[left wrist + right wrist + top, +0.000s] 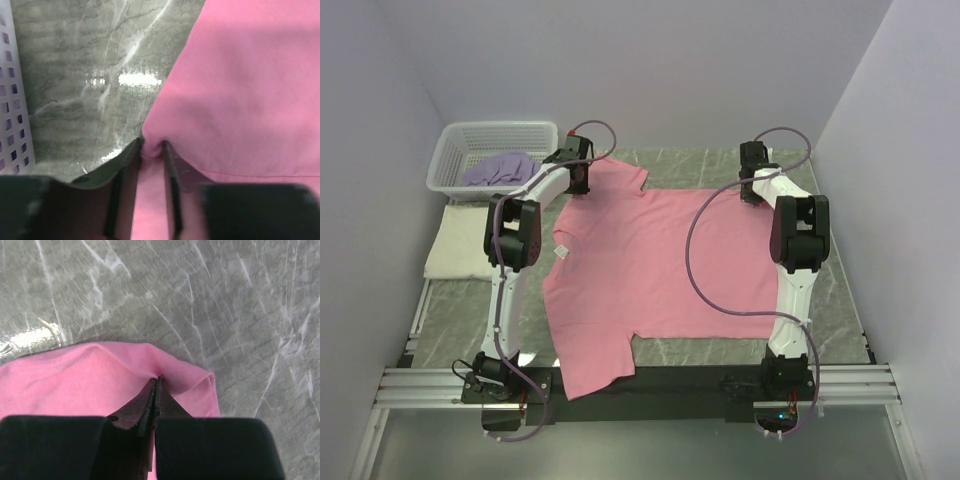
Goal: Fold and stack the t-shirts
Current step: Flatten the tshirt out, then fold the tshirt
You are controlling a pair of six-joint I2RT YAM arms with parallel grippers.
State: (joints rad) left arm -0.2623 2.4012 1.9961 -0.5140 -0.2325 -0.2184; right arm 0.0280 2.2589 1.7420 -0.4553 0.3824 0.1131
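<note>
Pink t-shirt (650, 260), flat, neck left, hem right

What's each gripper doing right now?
Left gripper: jaws around the pink shirt edge; grip cannot be told.
Right gripper: closed on the pink shirt's corner.

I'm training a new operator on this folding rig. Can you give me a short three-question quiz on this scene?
1. True or false: the lavender soft fabric t-shirt lies inside the white plastic lattice basket.
2. The right gripper is shut on: A) an edge of the pink soft fabric t-shirt; B) the basket's rim; C) nothing.
3. Fill in: the folded cream fabric t-shirt rests on the ___, beside the basket.
Key: 1 true; 2 A; 3 grey marble-patterned table.
</note>
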